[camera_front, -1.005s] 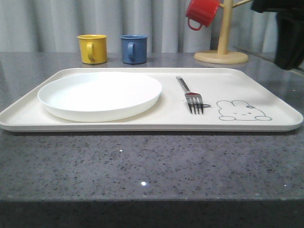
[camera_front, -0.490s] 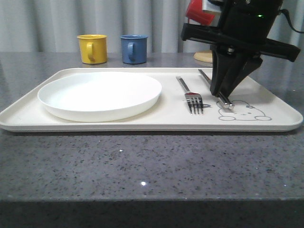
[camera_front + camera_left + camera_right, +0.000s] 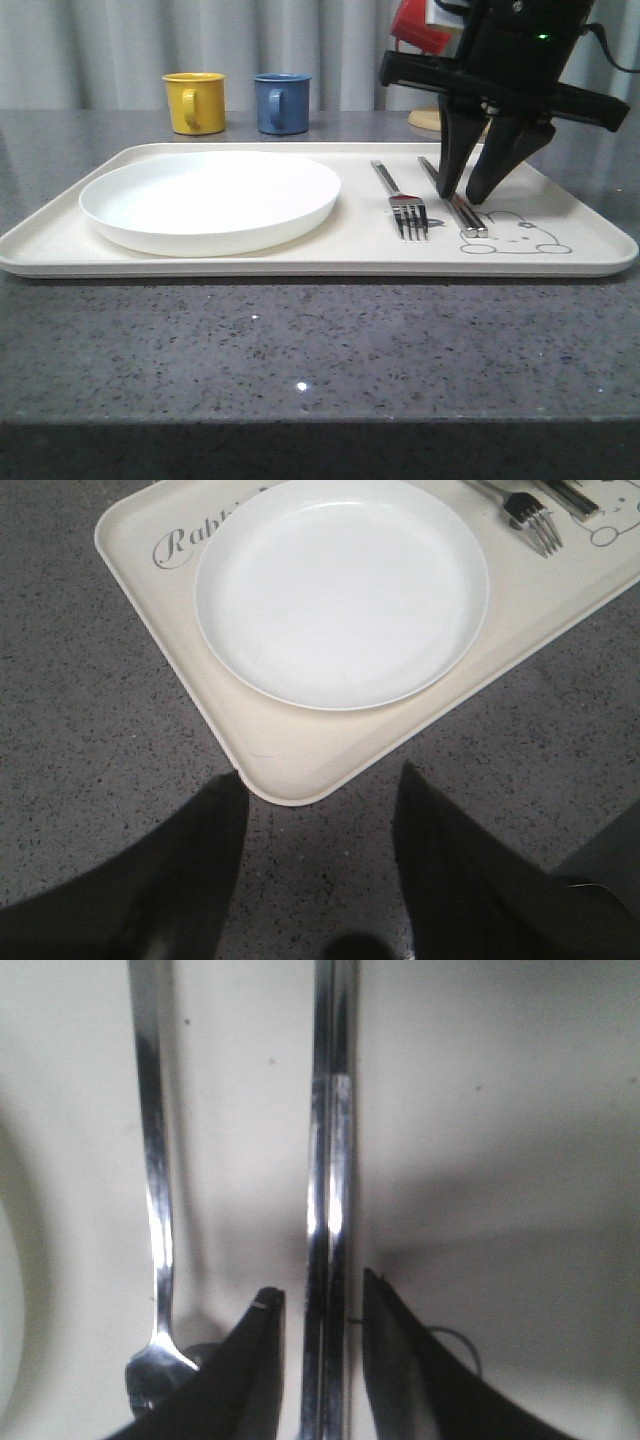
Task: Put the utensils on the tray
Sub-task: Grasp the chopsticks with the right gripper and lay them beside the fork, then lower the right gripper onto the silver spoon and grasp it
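The cream tray (image 3: 350, 232) lies across the table. Two utensils lie on its right part. The fork (image 3: 400, 196) has its tines toward the front edge. The pair of chopsticks (image 3: 458, 203) lies flat beside it, next to the rabbit drawing (image 3: 515, 235). My right gripper (image 3: 462, 197) stands open over the chopsticks, one finger on each side. In the right wrist view the chopsticks (image 3: 330, 1160) run between the fingers of that gripper (image 3: 322, 1295) with a gap on both sides, and the fork (image 3: 155, 1210) lies alongside. My left gripper (image 3: 320, 777) hangs open above the tabletop at a corner of the tray (image 3: 290, 760).
A round white plate (image 3: 210, 200) fills the tray's left half. A yellow mug (image 3: 195, 102) and a blue mug (image 3: 281, 103) stand behind the tray. A wooden mug stand (image 3: 466, 118) with a red mug (image 3: 420, 25) is at the back right.
The right arm came in from the upper right with the chopsticks, lowered them beside the fork and opened. They now lie flat on the tray.
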Controlling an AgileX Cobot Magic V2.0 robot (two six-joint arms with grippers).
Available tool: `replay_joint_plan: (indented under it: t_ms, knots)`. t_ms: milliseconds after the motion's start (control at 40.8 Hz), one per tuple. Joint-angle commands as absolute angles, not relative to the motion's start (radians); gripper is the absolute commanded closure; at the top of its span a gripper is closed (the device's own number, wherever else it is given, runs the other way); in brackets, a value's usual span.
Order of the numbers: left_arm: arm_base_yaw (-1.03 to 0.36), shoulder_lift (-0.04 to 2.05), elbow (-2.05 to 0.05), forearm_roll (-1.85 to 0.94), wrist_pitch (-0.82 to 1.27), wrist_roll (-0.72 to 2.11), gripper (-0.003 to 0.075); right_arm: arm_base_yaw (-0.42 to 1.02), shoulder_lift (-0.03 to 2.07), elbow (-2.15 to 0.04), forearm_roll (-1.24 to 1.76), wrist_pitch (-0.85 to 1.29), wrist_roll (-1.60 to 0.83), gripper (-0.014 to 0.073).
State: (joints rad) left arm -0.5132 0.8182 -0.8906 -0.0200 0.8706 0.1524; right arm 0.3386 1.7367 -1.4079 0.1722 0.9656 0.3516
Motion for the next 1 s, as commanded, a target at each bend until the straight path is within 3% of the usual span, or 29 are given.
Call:
replay_joint_plan:
  t_ms: [0,245,417,980]
  knots:
    - [-0.519,0.814,-0.919,-0.027,0.803,0.141,0.0382,0.338,1.637,-1.439,0.105,0.953,0.314,0.0358]
    - [-0.519,0.814,-0.919,-0.027,0.803,0.141,0.0382,0.325,1.48,-1.439,-0.186,1.11,0.308,0.0358]
    - [-0.519,0.814,-0.919,-0.026,0.803,0.141,0.0382,0.242,1.39,-1.439,-0.303,1.184,0.285,0.036]
    - [-0.519,0.814,-0.919,-0.026,0.803,0.141,0.0382,-0.164,1.442,-1.429,-0.069,1.317,-0.071,0.036]
